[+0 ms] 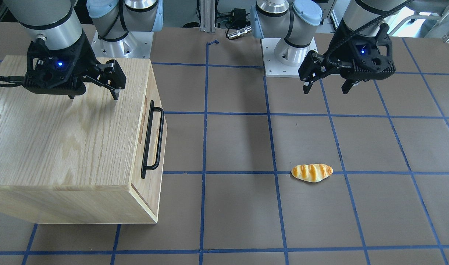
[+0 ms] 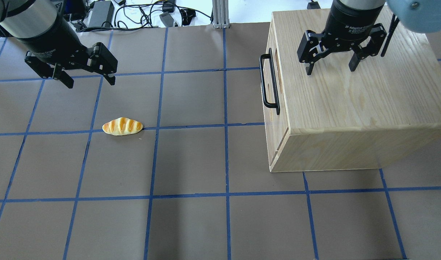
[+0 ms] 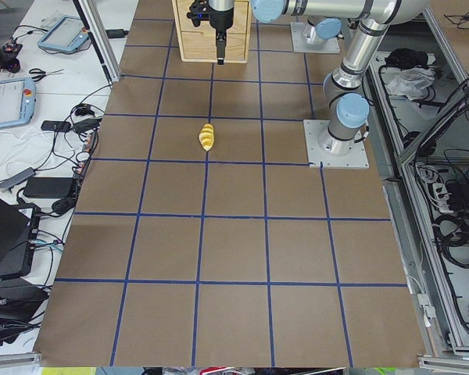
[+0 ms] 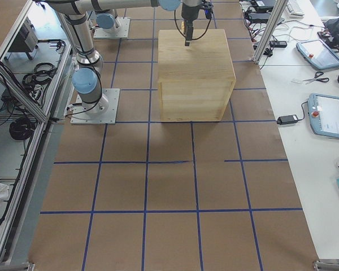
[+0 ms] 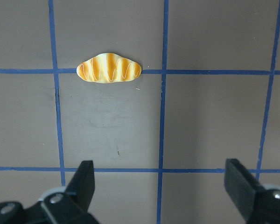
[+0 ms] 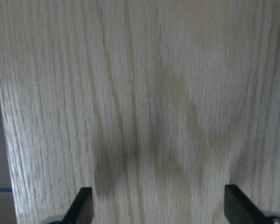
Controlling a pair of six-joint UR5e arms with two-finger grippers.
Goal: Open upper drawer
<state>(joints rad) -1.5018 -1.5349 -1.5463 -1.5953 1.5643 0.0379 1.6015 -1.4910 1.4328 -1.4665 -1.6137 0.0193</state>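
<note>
The upper drawer (image 2: 272, 83) is shut, flush in the front of the oak cabinet (image 2: 350, 101). Its long black bar handle (image 2: 269, 86) faces the middle of the table. The drawer front (image 1: 152, 138) and handle (image 1: 160, 140) also show in the front-facing view. My right gripper (image 2: 330, 70) hangs open and empty just above the cabinet top, behind the handle; the right wrist view shows its fingers (image 6: 84, 205) over bare wood. My left gripper (image 2: 91, 83) is open and empty above the table, far from the cabinet.
A toy bread roll (image 2: 122, 126) lies on the brown table with blue tape lines, below and in front of my left gripper (image 5: 161, 177). The cabinet (image 1: 62, 140) stands on my right half of the table. The arm bases stand at the table's rear.
</note>
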